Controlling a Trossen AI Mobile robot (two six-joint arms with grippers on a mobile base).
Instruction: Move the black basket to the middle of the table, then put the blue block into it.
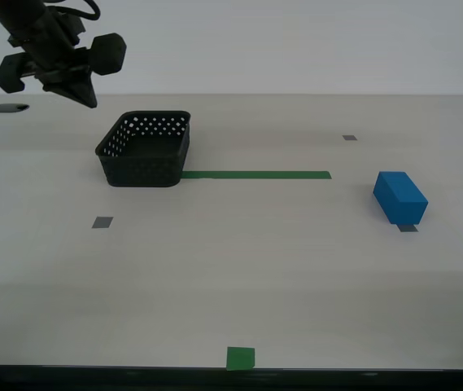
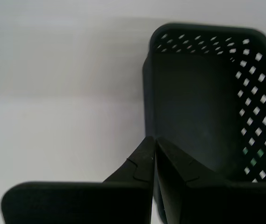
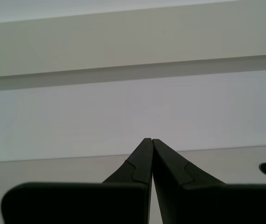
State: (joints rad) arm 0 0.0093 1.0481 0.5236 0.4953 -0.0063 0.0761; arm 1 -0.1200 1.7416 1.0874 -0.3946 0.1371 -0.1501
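Hovering upper left of the exterior view, my second gripper (image 1: 80,91) has jaws pressed together, empty, beside the basket (image 1: 145,151), likely poised to reach it. Green tape (image 1: 255,174) runs rightward on the table (image 1: 239,277); the block (image 1: 400,196) lies at right.

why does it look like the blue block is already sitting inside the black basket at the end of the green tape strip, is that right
Not quite. The black basket does sit at the end of the green tape strip, but it is empty, as the second wrist view shows. In the exterior view the blue block lies on the table, well off toward the exterior view's right, apart from the basket.
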